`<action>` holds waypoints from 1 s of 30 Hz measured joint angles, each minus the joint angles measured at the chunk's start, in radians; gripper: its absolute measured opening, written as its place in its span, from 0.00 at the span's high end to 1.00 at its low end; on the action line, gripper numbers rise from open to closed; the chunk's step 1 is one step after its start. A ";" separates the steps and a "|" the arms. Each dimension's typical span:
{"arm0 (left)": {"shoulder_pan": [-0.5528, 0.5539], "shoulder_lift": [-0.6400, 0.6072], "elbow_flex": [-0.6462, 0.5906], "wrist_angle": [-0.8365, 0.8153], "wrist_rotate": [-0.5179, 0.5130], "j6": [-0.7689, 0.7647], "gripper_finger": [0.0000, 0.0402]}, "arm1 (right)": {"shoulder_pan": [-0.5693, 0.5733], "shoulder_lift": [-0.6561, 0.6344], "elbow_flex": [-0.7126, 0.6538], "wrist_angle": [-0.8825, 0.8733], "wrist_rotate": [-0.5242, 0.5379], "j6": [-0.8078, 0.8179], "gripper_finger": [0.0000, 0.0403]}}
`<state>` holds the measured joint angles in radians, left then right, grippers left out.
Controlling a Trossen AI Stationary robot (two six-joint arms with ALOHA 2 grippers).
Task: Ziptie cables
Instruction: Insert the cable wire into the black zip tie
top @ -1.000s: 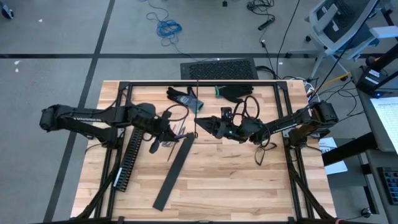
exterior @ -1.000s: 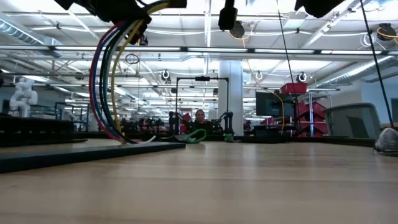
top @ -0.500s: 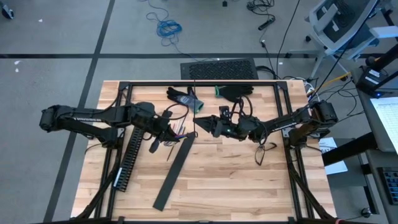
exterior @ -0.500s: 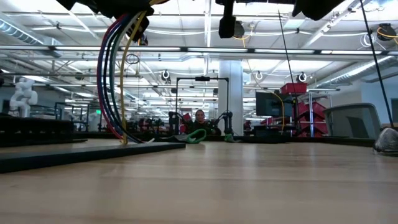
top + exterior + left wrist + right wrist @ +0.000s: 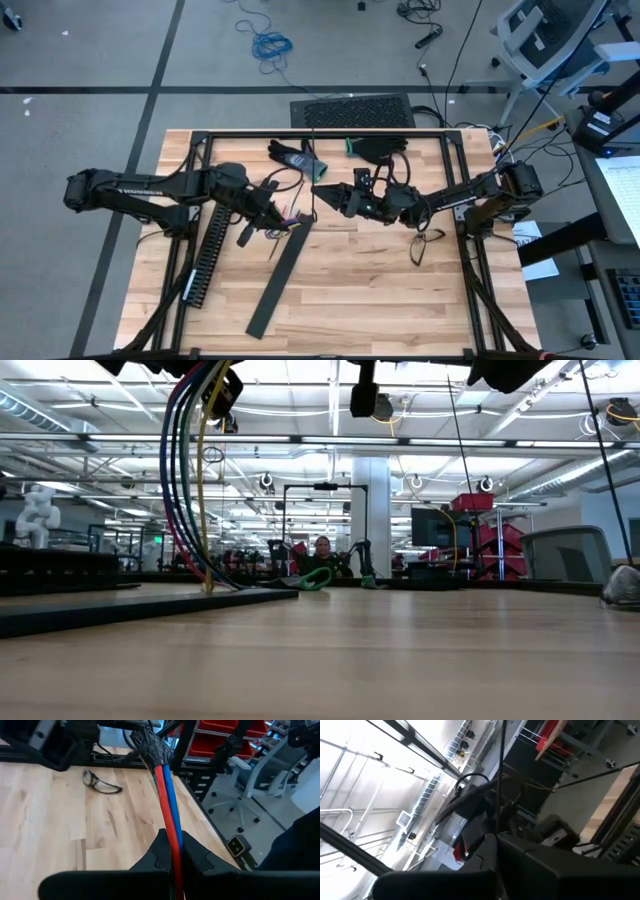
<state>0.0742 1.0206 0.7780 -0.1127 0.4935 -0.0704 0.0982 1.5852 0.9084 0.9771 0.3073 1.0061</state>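
Left fingers clamping cables, safety glasses beyond

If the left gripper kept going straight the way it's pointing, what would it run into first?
Most likely the table top, past the cables that the left gripper holds. It points slightly down, so it would pass under the right gripper.

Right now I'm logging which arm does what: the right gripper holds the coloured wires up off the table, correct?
Not the right one. The left gripper is shut on the coloured wires, as the left wrist view shows; they do hang up off the table.
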 joint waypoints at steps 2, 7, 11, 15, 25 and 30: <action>0.000 0.000 0.000 -0.001 0.002 0.004 0.96 | 0.000 0.000 0.015 -0.005 -0.004 -0.001 1.00; 0.000 0.000 0.000 0.002 0.002 0.028 0.96 | 0.001 0.001 0.061 -0.063 -0.037 -0.006 1.00; 0.000 0.000 0.000 0.000 0.016 0.030 0.96 | 0.000 0.031 0.092 -0.088 -0.078 0.005 1.00; 0.000 0.000 0.000 -0.005 0.027 0.032 0.96 | 0.007 0.060 0.119 -0.072 -0.125 0.047 1.00; 0.000 0.000 0.000 -0.107 0.060 0.081 0.96 | 0.034 0.062 0.128 -0.067 -0.153 0.082 1.00; 0.000 -0.008 0.000 -0.090 0.105 0.079 0.96 | 0.034 0.062 0.128 -0.092 -0.152 0.081 1.00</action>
<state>0.0746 1.0126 0.7784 -0.2027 0.5984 0.0082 0.1322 1.6474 1.0363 0.8851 0.1548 1.0874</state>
